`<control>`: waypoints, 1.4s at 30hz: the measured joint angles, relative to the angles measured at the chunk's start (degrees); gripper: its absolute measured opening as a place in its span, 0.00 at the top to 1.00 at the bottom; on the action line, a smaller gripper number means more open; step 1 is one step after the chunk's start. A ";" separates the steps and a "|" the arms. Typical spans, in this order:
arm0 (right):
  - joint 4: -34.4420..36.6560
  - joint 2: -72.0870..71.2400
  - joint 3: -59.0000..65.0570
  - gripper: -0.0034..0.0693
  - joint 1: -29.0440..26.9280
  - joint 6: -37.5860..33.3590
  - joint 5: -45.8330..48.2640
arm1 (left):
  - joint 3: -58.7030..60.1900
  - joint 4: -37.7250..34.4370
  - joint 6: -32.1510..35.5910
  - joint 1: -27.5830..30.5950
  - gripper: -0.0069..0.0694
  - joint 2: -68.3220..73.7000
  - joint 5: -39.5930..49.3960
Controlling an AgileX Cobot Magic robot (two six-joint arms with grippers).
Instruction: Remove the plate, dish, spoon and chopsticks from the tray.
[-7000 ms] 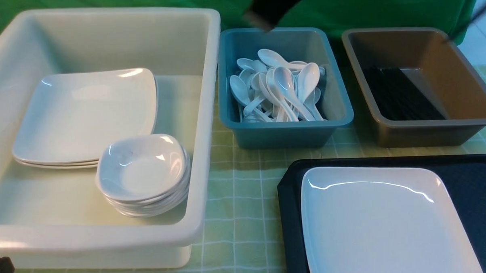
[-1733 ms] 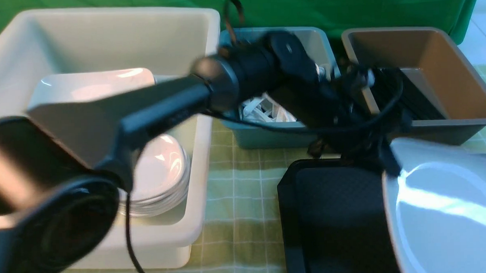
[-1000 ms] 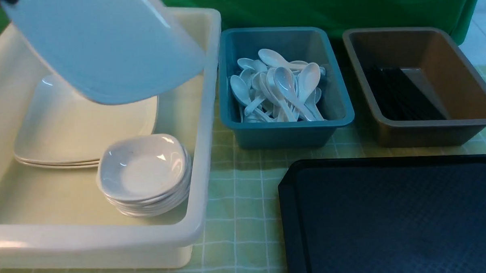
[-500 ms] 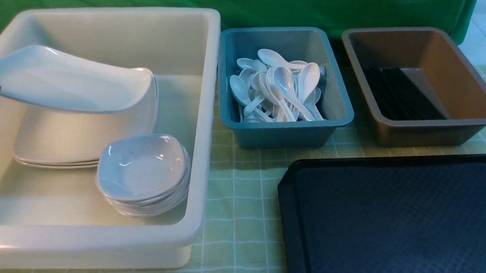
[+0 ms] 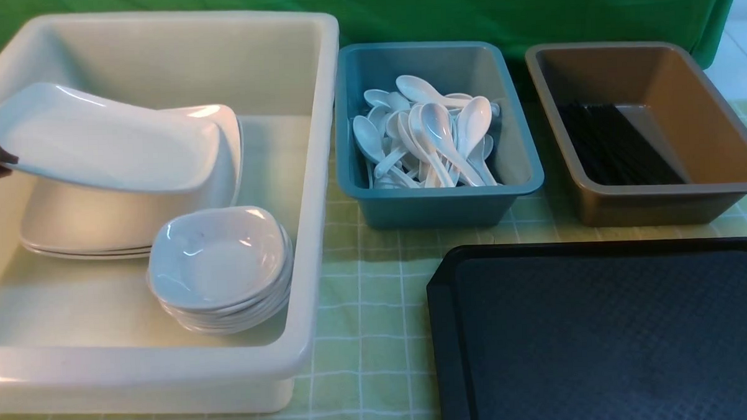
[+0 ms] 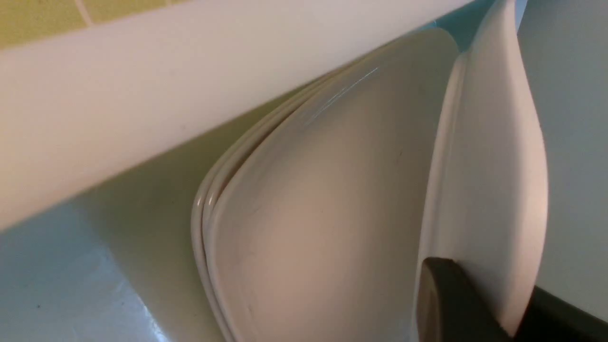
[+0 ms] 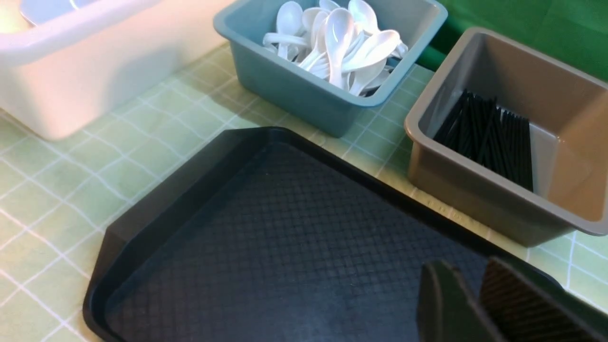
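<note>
The plate (image 5: 104,142) is at the left of the front view, tilted inside the white tub (image 5: 310,175). Its left edge is raised and clamped by the left fingers (image 6: 444,304). Its right edge is down on the stack of square plates (image 5: 88,226) lying in the tub. The left wrist view shows this grip closely: a dark finger presses on each face of the plate's rim, with the stack just beneath.

In front of the plates, at lower centre-left of the frame, a stack of small dishes (image 5: 220,265) sits in the same tub. The teal tub (image 5: 442,207) at upper centre holds a heap of white spoons (image 5: 436,133). The brown tub (image 5: 659,209) at upper right holds a bundle of black chopsticks (image 5: 613,145).

The tray (image 5: 601,332) fills the lower right of the frame, its textured floor showing all over. It lies on the green checked surface (image 5: 364,297). The right wrist view shows the right fingers (image 7: 444,304) hanging above the tray. They are drawn close together, with only a slim gap between them, and they grip nothing.
</note>
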 joint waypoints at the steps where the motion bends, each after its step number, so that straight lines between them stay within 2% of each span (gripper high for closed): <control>1: 0.00 0.00 0.00 0.79 0.00 0.00 0.00 | 0.29 0.00 0.77 0.00 0.83 -0.06 -0.17; 3: 0.00 0.00 0.00 0.79 0.00 0.00 -0.05 | 0.88 0.00 1.77 0.00 0.79 -0.06 -0.17; 8: 0.00 0.00 0.00 0.79 0.00 0.00 -0.05 | 2.69 0.00 8.03 0.00 0.58 -0.06 2.92; 14: 0.00 0.00 0.00 0.79 0.00 0.00 -0.05 | 2.69 0.00 15.11 0.00 0.41 -0.06 5.76; 17: -0.02 0.00 0.00 0.78 0.00 0.00 -0.06 | 2.69 -0.05 17.60 0.00 0.37 -0.11 7.04; 24: -0.02 0.00 0.00 0.78 0.00 0.00 -0.06 | 2.64 -0.05 21.12 0.00 0.37 -0.36 8.54; 27: -0.02 0.00 0.00 0.78 0.00 0.00 -0.06 | 2.53 -0.05 22.65 0.00 0.39 -0.91 8.67; 29: -0.02 0.00 0.00 0.78 0.00 0.00 0.39 | 1.88 0.02 24.63 0.00 0.46 -1.70 9.98; 32: 0.72 0.00 0.00 0.78 0.00 1.64 5.56 | -1.84 1.84 31.35 0.00 0.72 -4.12 17.13; 34: 1.67 -0.13 0.07 0.80 0.00 2.90 8.30 | -3.97 2.85 35.36 0.00 0.85 -5.78 21.76; 38: 3.79 -0.65 1.30 0.89 0.00 2.99 6.96 | -5.75 3.25 40.38 0.00 0.91 -8.75 27.03; 41: 4.28 -1.01 7.45 0.94 0.00 2.92 -6.12 | -6.15 3.43 42.96 0.00 0.92 -12.63 29.68; 42: 4.28 -1.01 7.86 0.94 0.00 2.92 -7.03 | -6.15 3.45 43.10 0.00 0.92 -12.92 29.74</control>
